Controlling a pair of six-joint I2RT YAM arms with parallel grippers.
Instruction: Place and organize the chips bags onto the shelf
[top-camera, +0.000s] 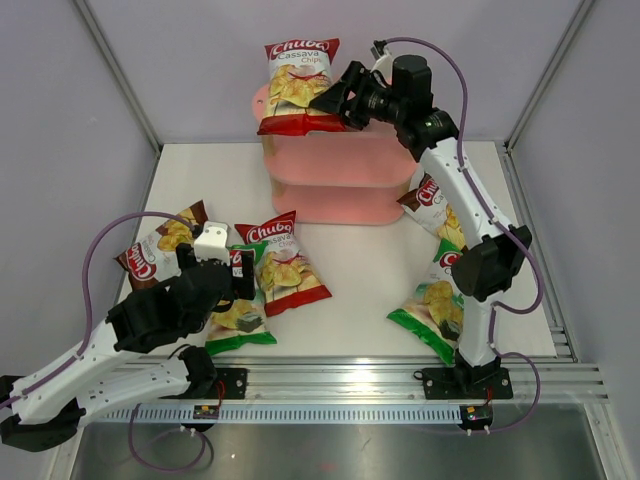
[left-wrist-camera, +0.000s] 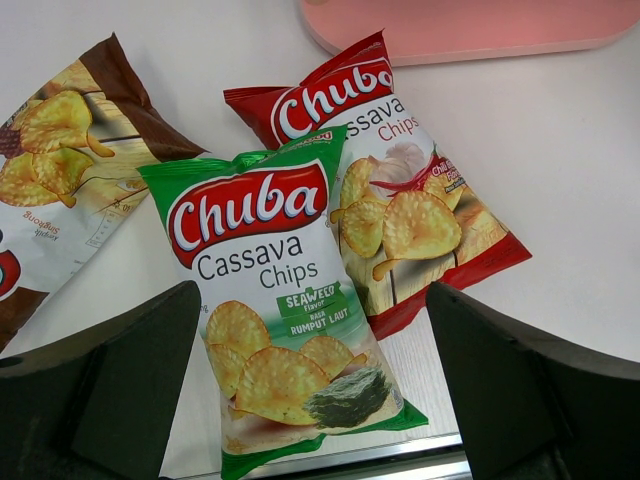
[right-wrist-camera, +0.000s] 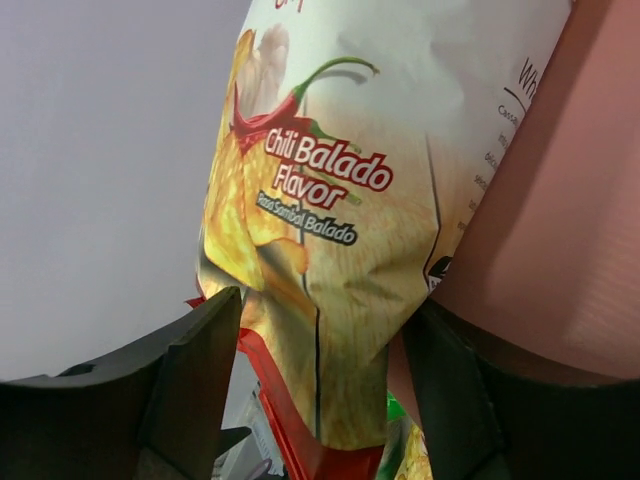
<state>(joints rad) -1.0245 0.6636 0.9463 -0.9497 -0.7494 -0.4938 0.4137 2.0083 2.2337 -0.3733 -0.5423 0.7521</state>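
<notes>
One red chips bag (top-camera: 300, 85) upright atop shelf (top-camera: 340, 172)

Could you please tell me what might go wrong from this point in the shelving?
1. The upright red bag stands near the front edge of the top tier of the shelf, with the right hand around its base. Pulling away could tip it off.
2. The green bag under the open left hand overlaps a second red bag on the table. A grasp there may snag or drag both.
</notes>
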